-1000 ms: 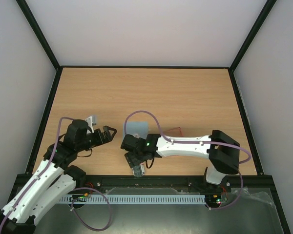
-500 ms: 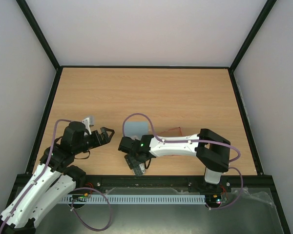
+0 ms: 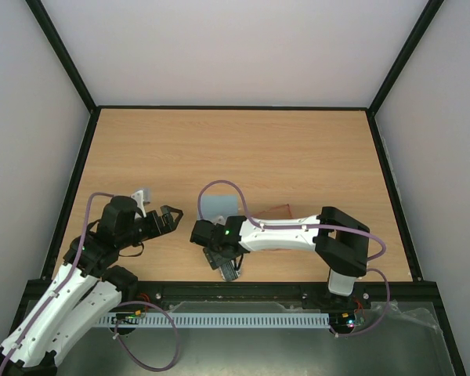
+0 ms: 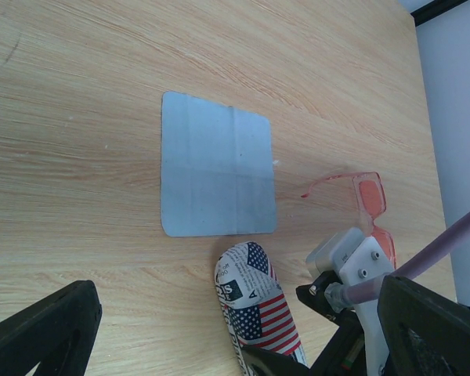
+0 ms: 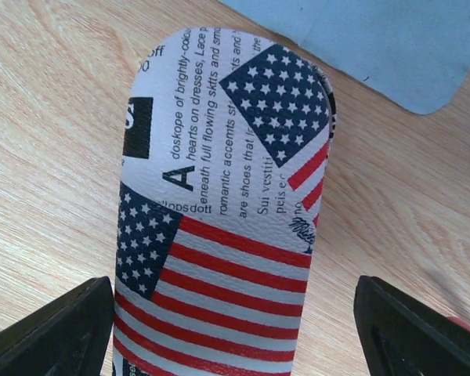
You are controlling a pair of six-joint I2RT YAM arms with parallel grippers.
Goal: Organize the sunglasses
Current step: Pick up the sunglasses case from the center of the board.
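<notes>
The sunglasses (image 4: pixel 370 197) have a thin reddish-orange frame and lie on the table right of the cloth; they also show in the top view (image 3: pixel 280 210), partly hidden by the right arm. The oval flag-patterned case (image 5: pixel 227 211) lies on the table near the front edge (image 3: pixel 229 269) (image 4: pixel 258 301). My right gripper (image 5: pixel 235 337) is open and straddles the case, one jaw on each side, not closed on it (image 3: pixel 223 254). My left gripper (image 3: pixel 171 216) is open and empty, left of the case, pointing toward it (image 4: pixel 235 341).
A light blue square cloth (image 3: pixel 219 206) lies flat just behind the case (image 4: pixel 217 174) (image 5: pixel 368 39). The black table frame (image 3: pixel 219 288) runs along the near edge close to the case. The right arm's purple cable (image 3: pixel 219 186) loops over the cloth.
The right arm has drawn its elbow in to the left, and the gripper and the case's near end have shifted slightly right. The left gripper has moved a little down and left.
</notes>
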